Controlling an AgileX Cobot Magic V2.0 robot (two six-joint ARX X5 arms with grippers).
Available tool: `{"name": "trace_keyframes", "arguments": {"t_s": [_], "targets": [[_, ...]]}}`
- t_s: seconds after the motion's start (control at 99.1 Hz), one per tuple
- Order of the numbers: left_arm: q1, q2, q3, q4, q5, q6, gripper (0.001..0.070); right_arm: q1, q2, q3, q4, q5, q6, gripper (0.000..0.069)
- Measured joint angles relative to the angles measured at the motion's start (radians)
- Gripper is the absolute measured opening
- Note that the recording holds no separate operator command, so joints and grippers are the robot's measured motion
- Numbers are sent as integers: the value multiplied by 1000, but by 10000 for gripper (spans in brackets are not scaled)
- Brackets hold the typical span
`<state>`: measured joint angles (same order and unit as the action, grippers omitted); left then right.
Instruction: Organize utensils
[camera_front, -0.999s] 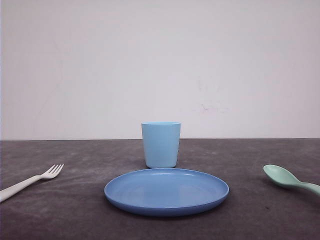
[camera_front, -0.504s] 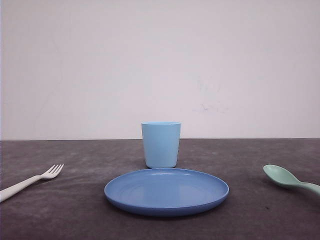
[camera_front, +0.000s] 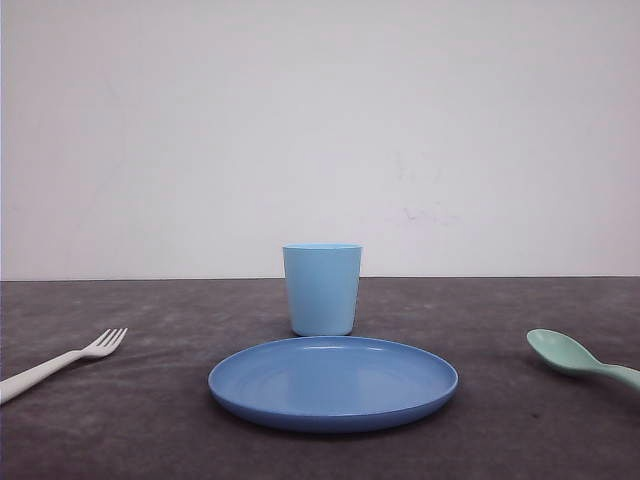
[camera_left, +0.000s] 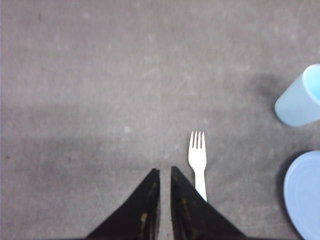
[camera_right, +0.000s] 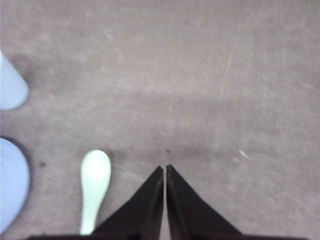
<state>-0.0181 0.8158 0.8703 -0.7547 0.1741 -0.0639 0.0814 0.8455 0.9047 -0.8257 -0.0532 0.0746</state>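
Fork (camera_front: 60, 364): white plastic, four tines, flat on the dark bench (camera_front: 150, 440) at the robot's left, well apart from the plate, tines pointing away from the robot.
Spoon (camera_front: 578, 358): pale mint plastic, oval bowl, flat on the bench at the right, also well apart from the plate.
Handling: both look light, stiff and smooth; probably slide or skid if nudged, and lie low, so the pinch must come right down to the bench surface. Not fragile, by the look.
Grasp point: mid-handle, across the narrow width. Fork neck just behind the tines (camera_left: 198, 170) is visible and free; spoon handle behind the bowl (camera_right: 95, 182) likewise.
Left gripper (camera_left: 161, 172): fingers nearly together, a thin slit between them, holding nothing; hangs over bare bench just beside the fork handle.
Right gripper (camera_right: 165, 170): fingers together, empty; over bare bench with the spoon off to one side.
Next move needs: jaws parted first, then each shifted sideways onto its handle.
Plate (camera_front: 333, 382): round, blue, centre of bench, nothing on it.
Cup (camera_front: 322, 289): light blue, upright just behind the plate.
Obstructions: none near either utensil; cup could tip if an arm sweeps past the centre.
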Motion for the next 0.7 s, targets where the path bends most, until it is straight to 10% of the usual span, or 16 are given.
{"name": "trace_keyframes", "arguments": {"t_s": [0.282,0.393,0.525,0.696], "targets": [[0,9,0,0,0,5,13,0,27,0,-27,0,0,28],[0,9,0,-1,0,5,54,0,27,0,-28,0,0,238],[0,9,0,-15,0,11,316,0,27,0,-31,0,0,533],[0,9,0,-27,8,12,474,0,27,0,-31,0,0,636]]}}
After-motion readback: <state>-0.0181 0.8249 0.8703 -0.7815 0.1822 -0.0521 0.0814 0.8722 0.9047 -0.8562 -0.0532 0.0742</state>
